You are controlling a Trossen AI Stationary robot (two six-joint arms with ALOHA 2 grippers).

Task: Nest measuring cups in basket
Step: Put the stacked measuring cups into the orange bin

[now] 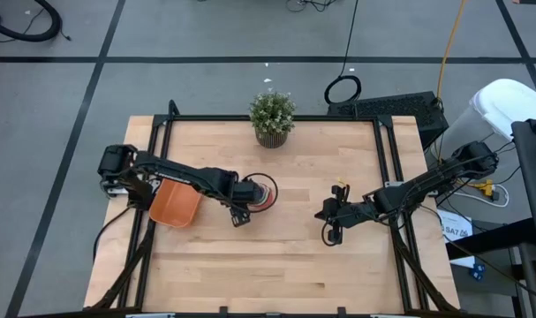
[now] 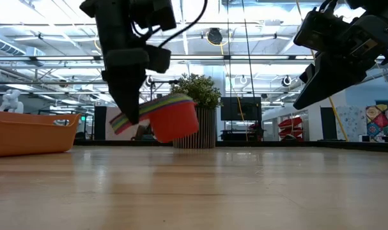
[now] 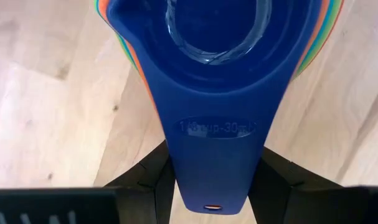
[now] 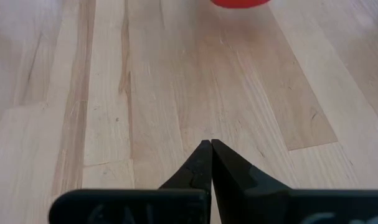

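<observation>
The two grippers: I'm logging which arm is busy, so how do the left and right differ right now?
The left gripper has its jaws clamped on the handles of the nested measuring cups, lifted off the table; the right gripper holds nothing, jaws shut together. The left sits beside the basket, while the right waits on the table's other side. Both are dark two-finger grippers hanging above the wood.

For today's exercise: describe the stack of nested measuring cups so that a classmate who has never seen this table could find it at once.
Start at the potted plant on the far edge of the wooden table. Come towards the table's middle, to the left hand, beside the orange basket. It holds the stack of nested measuring cups by the handles, lifted off the table: red outside, dark blue innermost, striped rims between.
</observation>
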